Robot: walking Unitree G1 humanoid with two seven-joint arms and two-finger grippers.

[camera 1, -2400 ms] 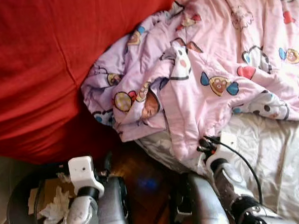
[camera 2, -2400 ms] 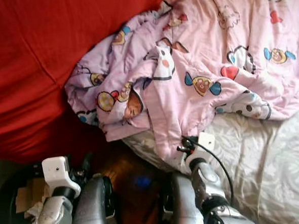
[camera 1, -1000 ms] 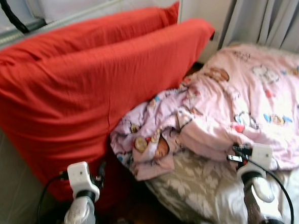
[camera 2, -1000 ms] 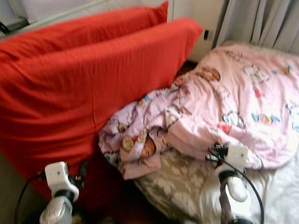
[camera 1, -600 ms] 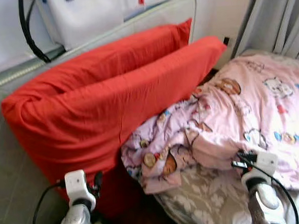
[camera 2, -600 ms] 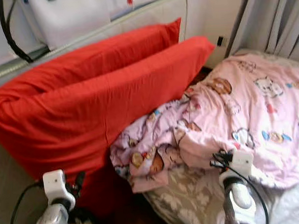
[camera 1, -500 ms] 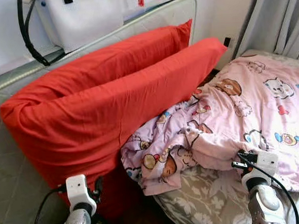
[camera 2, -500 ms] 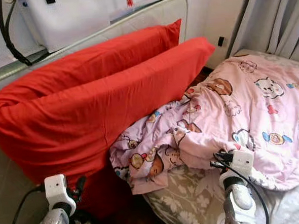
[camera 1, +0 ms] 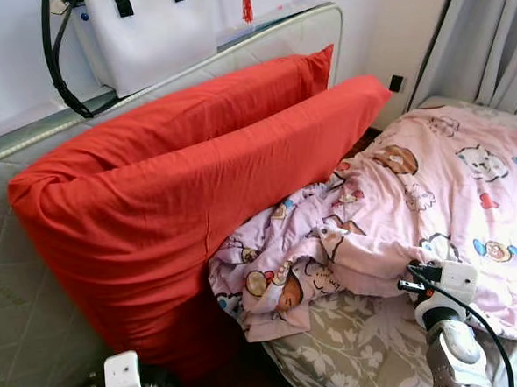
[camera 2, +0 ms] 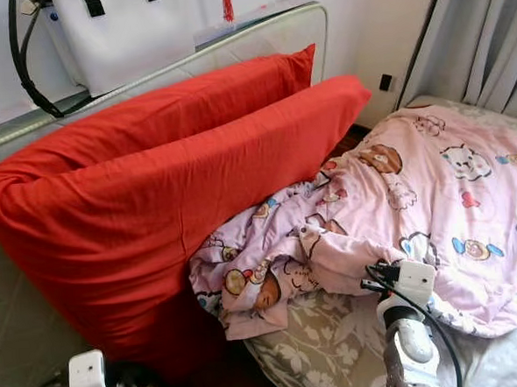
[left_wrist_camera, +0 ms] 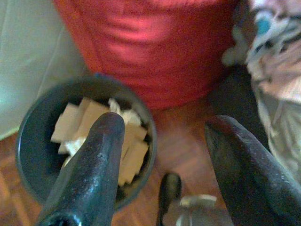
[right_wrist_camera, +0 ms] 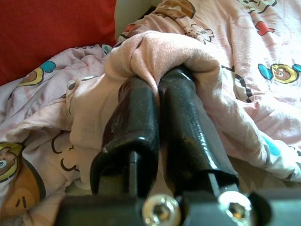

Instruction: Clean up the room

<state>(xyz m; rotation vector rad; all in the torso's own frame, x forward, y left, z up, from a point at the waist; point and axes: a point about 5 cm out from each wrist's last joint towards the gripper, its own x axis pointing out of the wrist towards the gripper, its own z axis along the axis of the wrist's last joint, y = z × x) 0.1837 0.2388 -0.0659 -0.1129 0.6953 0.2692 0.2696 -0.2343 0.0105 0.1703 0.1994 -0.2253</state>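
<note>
Pink cartoon-print blanket (camera 1: 418,210) is bunched on the bed (camera 1: 356,354) against the red cushion (camera 1: 180,198), its fold clamped in the right hand (right_wrist_camera: 160,89). Above a dark bin (left_wrist_camera: 28,141) of paper scraps, the left hand (left_wrist_camera: 164,141) is held with fingers apart.

right pincer (right_wrist_camera: 160,82) pinched closed, left pincer (left_wrist_camera: 164,141) spread apart.

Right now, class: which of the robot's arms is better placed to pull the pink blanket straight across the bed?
The right. Its hand is already shut on a fold of the pink blanket. The left hand hangs open over the bin on the floor.
</note>
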